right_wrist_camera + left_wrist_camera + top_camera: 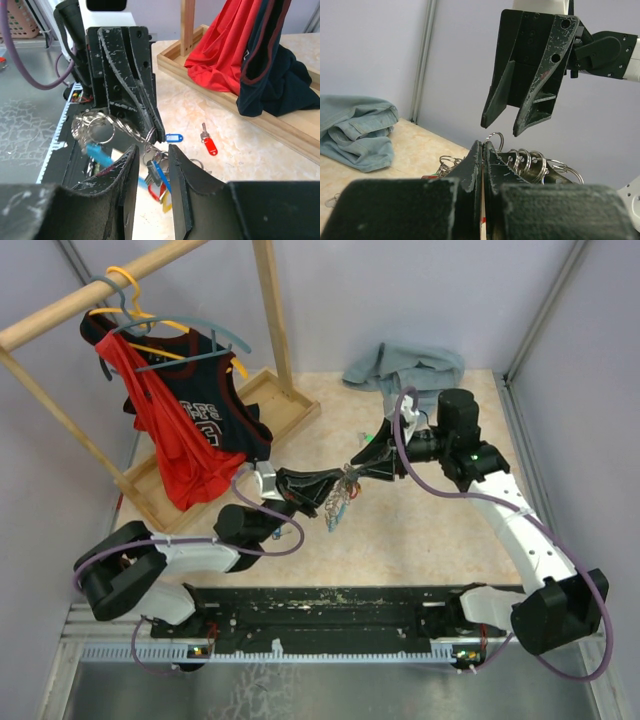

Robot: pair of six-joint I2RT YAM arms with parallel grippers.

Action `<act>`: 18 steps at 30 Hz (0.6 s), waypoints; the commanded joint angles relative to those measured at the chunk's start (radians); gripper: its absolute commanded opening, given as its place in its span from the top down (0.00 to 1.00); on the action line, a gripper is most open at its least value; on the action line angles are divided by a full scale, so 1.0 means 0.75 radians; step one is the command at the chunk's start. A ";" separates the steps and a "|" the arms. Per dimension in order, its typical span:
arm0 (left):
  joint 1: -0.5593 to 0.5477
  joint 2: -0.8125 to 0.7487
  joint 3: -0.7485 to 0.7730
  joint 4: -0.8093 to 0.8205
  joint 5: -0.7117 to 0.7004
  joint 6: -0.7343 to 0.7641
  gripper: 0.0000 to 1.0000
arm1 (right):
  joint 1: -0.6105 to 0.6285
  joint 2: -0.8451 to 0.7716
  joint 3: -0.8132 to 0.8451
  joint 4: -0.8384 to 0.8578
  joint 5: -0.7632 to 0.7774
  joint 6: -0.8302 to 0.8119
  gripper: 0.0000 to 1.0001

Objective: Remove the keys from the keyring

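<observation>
1. Seemingly midway: the keyring (525, 162) is gripped in the tightly closed left claw (483, 149), held above the worktop's (430, 550) middle.
2. The right claw (501, 129), fingers parted partway and probably empty, must next be closed on one key.
3. In the right wrist view, a red key (209, 145) and blue tag (172, 136) are seen lying freed.
</observation>
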 commanded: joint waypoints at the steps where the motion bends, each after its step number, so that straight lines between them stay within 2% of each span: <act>1: -0.035 -0.001 0.004 0.288 -0.109 0.037 1.00 | 0.033 -0.006 0.002 0.122 0.051 0.062 0.70; 18: -0.092 0.009 0.007 0.304 -0.232 0.107 1.00 | 0.089 0.006 -0.038 0.142 0.092 0.071 0.71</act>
